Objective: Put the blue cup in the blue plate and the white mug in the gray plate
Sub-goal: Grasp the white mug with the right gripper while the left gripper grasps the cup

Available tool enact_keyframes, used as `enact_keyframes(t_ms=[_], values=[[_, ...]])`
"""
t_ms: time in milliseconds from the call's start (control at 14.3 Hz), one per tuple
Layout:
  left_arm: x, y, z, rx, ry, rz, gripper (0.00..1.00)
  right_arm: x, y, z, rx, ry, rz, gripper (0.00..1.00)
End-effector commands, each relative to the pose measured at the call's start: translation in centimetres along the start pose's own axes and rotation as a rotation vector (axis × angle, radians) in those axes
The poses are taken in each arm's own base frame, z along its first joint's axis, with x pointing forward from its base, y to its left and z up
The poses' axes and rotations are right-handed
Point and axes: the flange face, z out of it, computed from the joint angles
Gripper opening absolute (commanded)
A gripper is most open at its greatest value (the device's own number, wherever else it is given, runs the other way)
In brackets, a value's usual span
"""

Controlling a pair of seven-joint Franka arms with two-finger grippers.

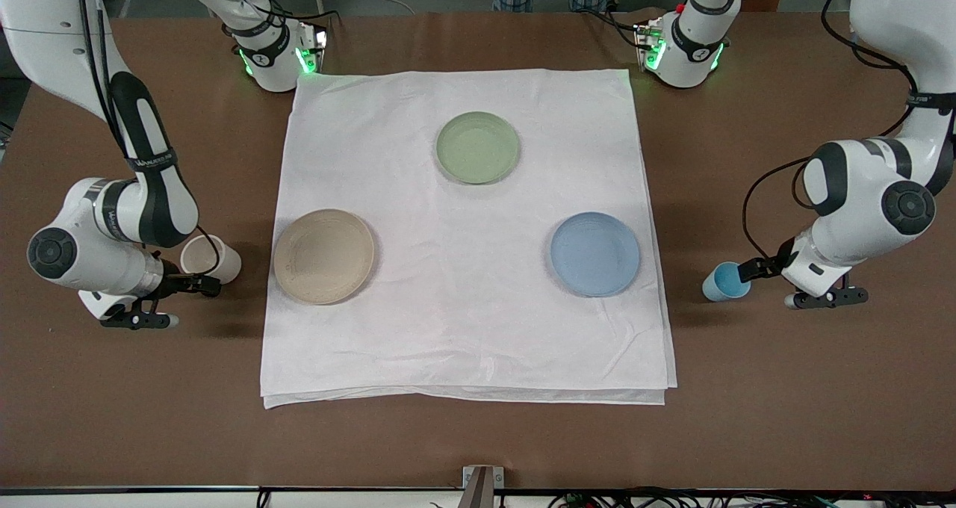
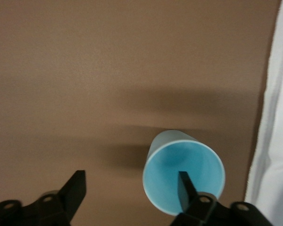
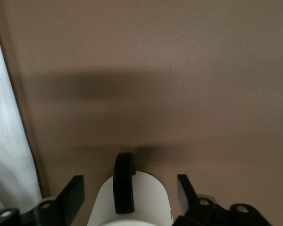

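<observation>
The blue cup [image 1: 725,282], small, tapered and handleless, stands upright on the brown table [image 1: 478,433] at the left arm's end, the left gripper [image 1: 777,280] open with one finger above its mouth. The white mug [image 1: 211,258], dark handle up, sits between the right gripper's [image 1: 179,299] open fingers. On the white cloth [image 1: 463,344] lie the gray plate [image 1: 323,255], blue plate [image 1: 595,253] and a green plate [image 1: 477,147], well apart.

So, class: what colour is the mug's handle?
Black, on an off-white mug; the right wrist view shows it best.
</observation>
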Motion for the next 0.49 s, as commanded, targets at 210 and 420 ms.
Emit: enact_keyframes(t_ms=[210,420], values=[[0.0,0.1,2.5,0.005,-0.023,0.017,0.22,-1.6,-0.4,0.6,0.022,-0.030,0.011,0.08],[0.1,0.2,2.4,0.005,-0.022,0.018,0.01,-1.2,-1.7,-2.2,0.078,-0.046,0.040,0.00]])
